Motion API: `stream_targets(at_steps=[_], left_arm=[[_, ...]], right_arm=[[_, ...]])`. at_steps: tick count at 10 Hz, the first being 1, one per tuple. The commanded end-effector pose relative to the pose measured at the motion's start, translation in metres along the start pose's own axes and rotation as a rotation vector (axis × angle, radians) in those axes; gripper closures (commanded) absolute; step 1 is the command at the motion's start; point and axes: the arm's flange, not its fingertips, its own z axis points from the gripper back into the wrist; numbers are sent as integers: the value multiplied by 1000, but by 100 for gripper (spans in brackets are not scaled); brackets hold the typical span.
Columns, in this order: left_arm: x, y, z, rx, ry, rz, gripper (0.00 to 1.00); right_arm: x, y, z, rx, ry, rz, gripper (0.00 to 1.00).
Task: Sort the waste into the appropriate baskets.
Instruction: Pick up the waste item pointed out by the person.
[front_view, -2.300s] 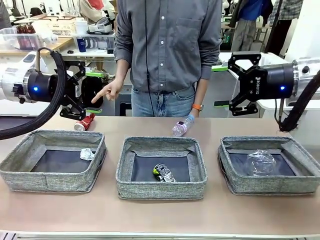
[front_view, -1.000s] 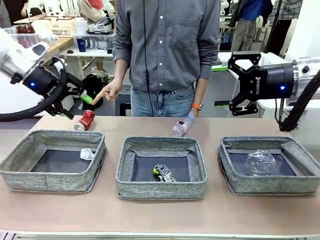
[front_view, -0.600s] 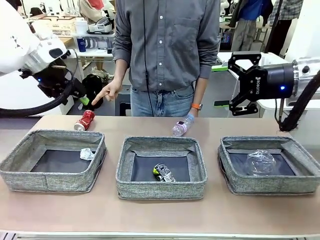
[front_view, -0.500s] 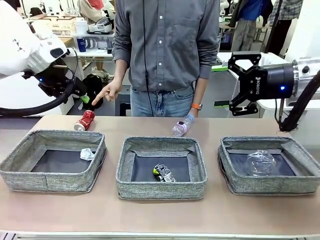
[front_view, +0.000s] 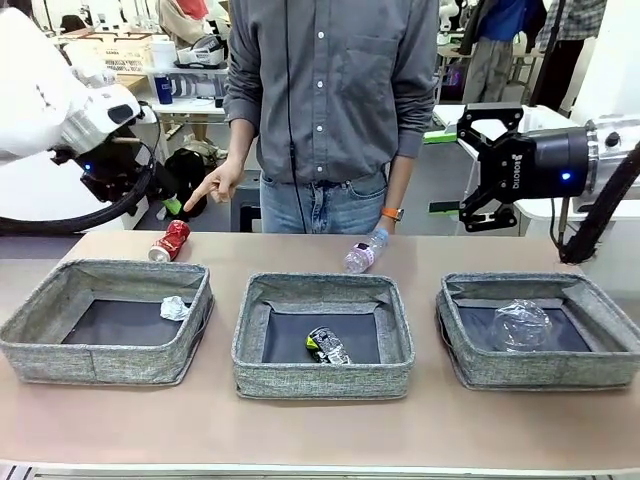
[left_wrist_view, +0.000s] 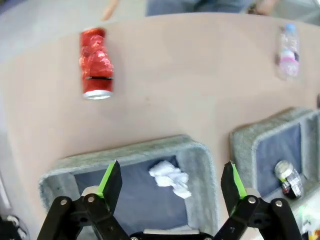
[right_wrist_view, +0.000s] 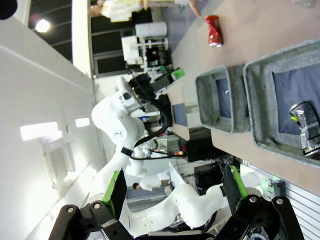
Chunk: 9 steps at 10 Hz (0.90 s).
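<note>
Reading what print I can, the word ROBOTIQ runs along the side of my right gripper (front_view: 435, 172). The clear bottle (front_view: 364, 252) has a pink label, and its lettering is too small to make out. The crushed dark can (front_view: 327, 345) has bright print that I cannot read either.

My right gripper hangs high above the right side of the table (front_view: 320, 430), with its jaws spread wide and nothing between them. My left gripper (left_wrist_view: 171, 175) is up over the far-left corner, with its jaws also spread and empty. In my left wrist view it looks down on the left basket (front_view: 100, 362).

The crushed red can (front_view: 171, 241) lies on bare tabletop just behind that basket's far wall, close to the far edge. A person's hand (front_view: 215, 183) hangs above and behind it, index finger stretched downward. The bottle lies on its side behind the middle basket (front_view: 320, 380), also near the far edge. Clear gaps separate the three baskets, and a broad bare strip runs along the near edge.

The left basket holds a crumpled white paper ball (front_view: 174, 308). The middle basket holds the dark can. The right basket (front_view: 540, 372) holds a clear plastic cup (front_view: 521, 326).
</note>
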Motion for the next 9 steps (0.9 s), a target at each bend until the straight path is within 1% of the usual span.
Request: stream_targets(at_steps=[1,2,3,4,5,7,9], left_arm=[[27,19,-40,98,88,74,0],[39,30,-61,160,118,45,0],[55,46,-81,147,135,12,0],[66,59,-100,158,160,30,0],[75,73,-117,140,186,49,0],[88,92,-141,142,175,92,0],[97,99,-161,130,193,90,0]], right_arm=[[-1,3,-2,24,-3,-16,0],[-1,3,-2,24,-3,-16,0],[-1,3,-2,24,-3,-16,0],[-1,3,-2,24,-3,-16,0],[-1,3,-2,24,-3,-16,0],[-1,3,-2,24,-3,-16,0],[-1,3,-2,24,-3,-16,0]])
